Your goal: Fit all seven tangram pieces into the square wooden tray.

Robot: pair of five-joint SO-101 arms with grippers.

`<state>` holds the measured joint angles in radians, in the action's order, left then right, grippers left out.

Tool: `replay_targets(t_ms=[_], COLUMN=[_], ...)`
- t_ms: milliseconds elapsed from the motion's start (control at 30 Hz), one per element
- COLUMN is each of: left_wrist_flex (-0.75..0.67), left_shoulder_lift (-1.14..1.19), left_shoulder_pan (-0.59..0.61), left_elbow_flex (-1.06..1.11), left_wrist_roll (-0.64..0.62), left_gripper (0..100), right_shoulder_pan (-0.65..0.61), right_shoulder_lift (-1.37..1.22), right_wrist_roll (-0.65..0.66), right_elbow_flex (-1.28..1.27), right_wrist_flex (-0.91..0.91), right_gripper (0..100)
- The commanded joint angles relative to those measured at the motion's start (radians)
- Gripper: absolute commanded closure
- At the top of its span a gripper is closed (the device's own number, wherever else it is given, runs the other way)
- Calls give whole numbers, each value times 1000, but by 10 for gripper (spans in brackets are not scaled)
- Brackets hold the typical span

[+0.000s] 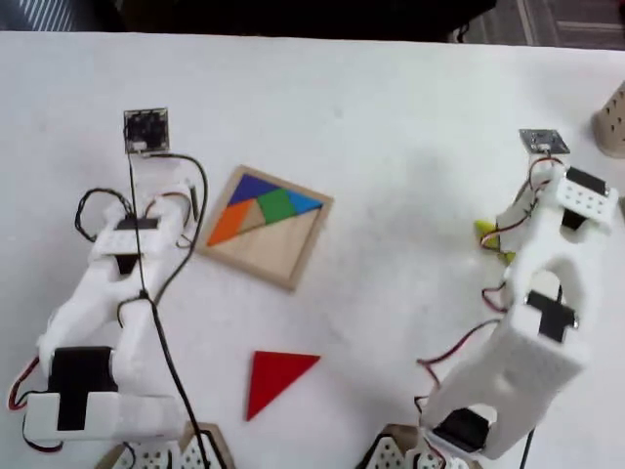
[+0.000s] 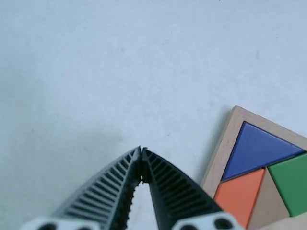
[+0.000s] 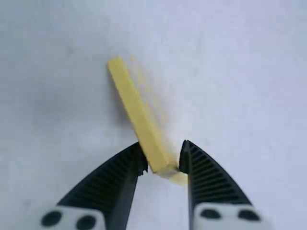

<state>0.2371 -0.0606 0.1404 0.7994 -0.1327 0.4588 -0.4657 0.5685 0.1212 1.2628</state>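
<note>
Tray (image 1: 262, 256) is holding five pieces; my right tool (image 3: 163, 154) is gripping yellow piece (image 3: 134, 108), left tool (image 2: 142, 152) closed, empty; red triangle (image 1: 273, 376) lying at tray's 6 o'clock.

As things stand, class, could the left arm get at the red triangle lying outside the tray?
Probably yes: the red triangle lies on bare table with nothing over it, and the left gripper is shut and empty beside the tray.

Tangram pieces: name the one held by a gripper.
The yellow piece, pinched in the right gripper. The red triangle lies loose on the table; the rest sit in the tray.
</note>
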Motion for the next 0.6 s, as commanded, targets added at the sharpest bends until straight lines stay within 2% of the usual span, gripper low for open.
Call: replay_targets(t_ms=[0, 233, 567], left_wrist_flex=[-25, -28, -20], left_shoulder_lift=[-1, 22, 81], left_shoulder_pan=[10, 7, 12], left_elbow_flex=[-38, -48, -100], left_wrist_roll=[8, 8, 8], left_gripper=[972, 972, 972], right_shoulder_pan=[13, 4, -50], right_shoulder_lift=[-122, -194, -142], right_wrist_roll=[51, 135, 146], right_elbow_flex=[224, 334, 353], right_wrist_flex=[102, 191, 317], right_gripper=[897, 982, 979])
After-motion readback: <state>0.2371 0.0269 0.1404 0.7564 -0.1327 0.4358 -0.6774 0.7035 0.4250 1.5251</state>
